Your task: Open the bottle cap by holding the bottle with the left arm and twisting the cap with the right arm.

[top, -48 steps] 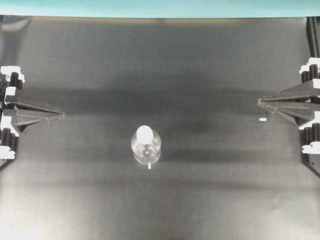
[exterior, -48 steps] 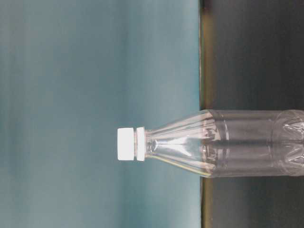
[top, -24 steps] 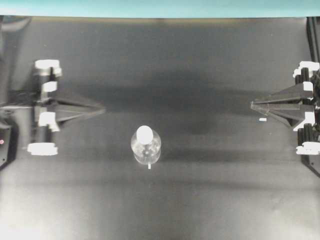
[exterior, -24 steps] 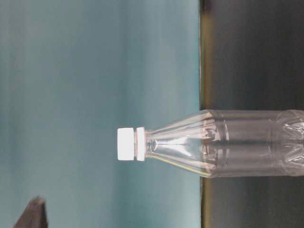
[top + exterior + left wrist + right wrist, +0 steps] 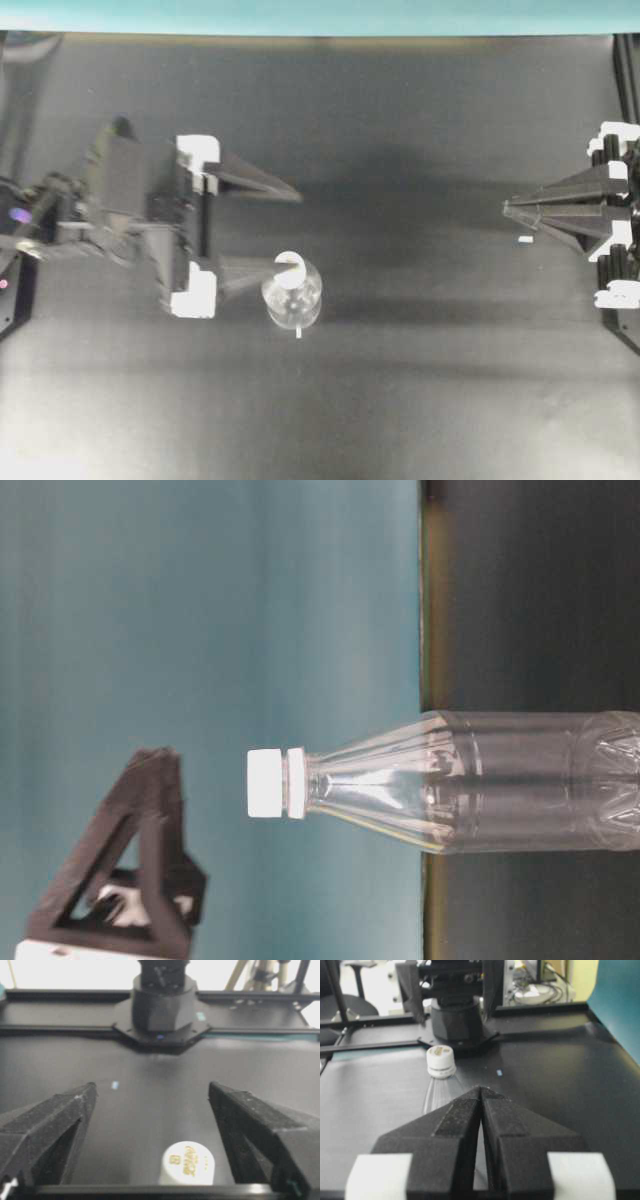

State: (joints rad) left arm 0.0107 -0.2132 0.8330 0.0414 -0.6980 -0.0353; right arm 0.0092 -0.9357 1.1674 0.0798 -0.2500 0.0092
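The clear bottle (image 5: 293,298) stands upright near the table's middle with its white bottle cap (image 5: 290,270) on. My left gripper (image 5: 295,230) hangs open just left of it and seems higher than the cap; nothing is between its fingers. From overhead its near finger overlaps the cap's edge. The left wrist view has the cap (image 5: 187,1162) low down between the spread fingers (image 5: 55,1125), closer to the right one. My right gripper (image 5: 507,208) is shut and empty at the far right, pointing at the bottle (image 5: 437,1095) and cap (image 5: 440,1061).
A tiny white scrap (image 5: 525,240) lies on the black table (image 5: 400,400) just below the right gripper's tip. Another small white mark (image 5: 298,333) sits at the bottle's near side. A teal backdrop (image 5: 320,15) runs along the far edge.
The left arm has swung in from the left edge to the bottle, and its jaws have gone from shut to wide open. The right gripper has stayed shut and hardly moved.
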